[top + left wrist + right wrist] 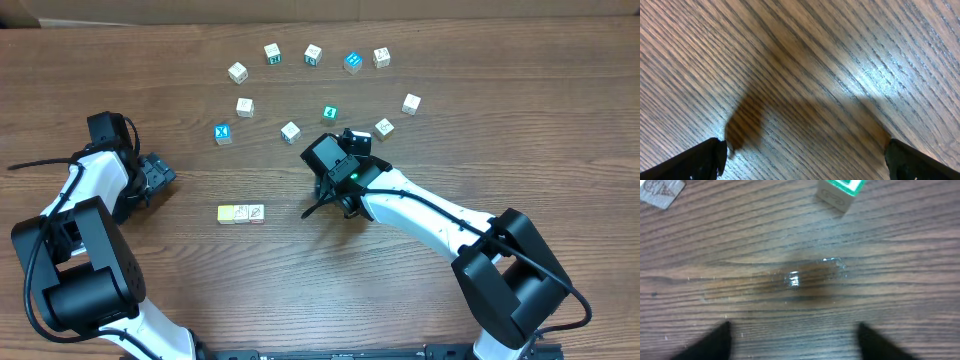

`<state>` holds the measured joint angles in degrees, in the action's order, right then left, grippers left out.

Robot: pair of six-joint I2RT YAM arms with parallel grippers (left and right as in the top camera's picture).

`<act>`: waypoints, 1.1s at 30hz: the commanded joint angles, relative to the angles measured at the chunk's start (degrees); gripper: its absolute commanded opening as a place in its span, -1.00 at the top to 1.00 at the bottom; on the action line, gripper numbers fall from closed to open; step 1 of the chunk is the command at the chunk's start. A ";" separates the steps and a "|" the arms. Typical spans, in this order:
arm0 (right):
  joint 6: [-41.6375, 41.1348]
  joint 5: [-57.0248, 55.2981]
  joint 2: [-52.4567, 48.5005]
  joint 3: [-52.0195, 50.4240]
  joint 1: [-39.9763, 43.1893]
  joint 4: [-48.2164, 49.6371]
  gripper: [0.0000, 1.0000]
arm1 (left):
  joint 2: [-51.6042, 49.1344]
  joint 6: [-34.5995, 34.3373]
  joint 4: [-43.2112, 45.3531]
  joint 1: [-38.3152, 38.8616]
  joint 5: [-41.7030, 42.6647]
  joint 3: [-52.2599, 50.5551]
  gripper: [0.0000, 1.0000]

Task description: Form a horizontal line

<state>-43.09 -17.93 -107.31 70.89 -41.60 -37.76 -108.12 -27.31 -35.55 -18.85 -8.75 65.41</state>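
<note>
Overhead: pale yellow cube (229, 213) and white cube with dark drawing (254, 212) touch side by side, lower left of centre. Green cube (329, 113) sits upper centre among scattered cubes (312, 54), apart from pair. Right fingers (715, 342) apart, nothing between them, over bare counter (790, 240) just below green cube. Left fingers (700, 160) spread wide, empty, left of pair.

Shows brown wood grain with darker streaks across the surface (300, 300). Pairs a pale yellow cube (227, 213) with a white cube (254, 212) bearing a dark line drawing, and puts bright blue with white marks on one blue cube (223, 132) and another blue cube (352, 62). Sets green over a white side on the green cube (839, 192), and white shells against black joints on the left arm (95, 175) and right arm (420, 205).
</note>
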 commanded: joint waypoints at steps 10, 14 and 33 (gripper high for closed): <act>-0.09 -0.87 1.11 -0.33 0.22 0.09 0.93 | -1.01 -0.13 -0.37 0.13 -0.37 -0.37 -0.99; -0.09 -0.83 1.11 -0.33 0.22 0.09 0.93 | -1.01 -0.13 -0.37 0.13 -0.37 -0.37 -0.99; -0.11 -0.87 1.11 -0.33 0.22 0.31 -1.00 | -1.01 -0.13 -0.37 0.13 -0.37 -0.37 -0.99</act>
<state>-43.20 -18.26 -107.31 70.85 -41.60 -37.71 -108.12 -27.31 -35.55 -18.85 -8.75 65.41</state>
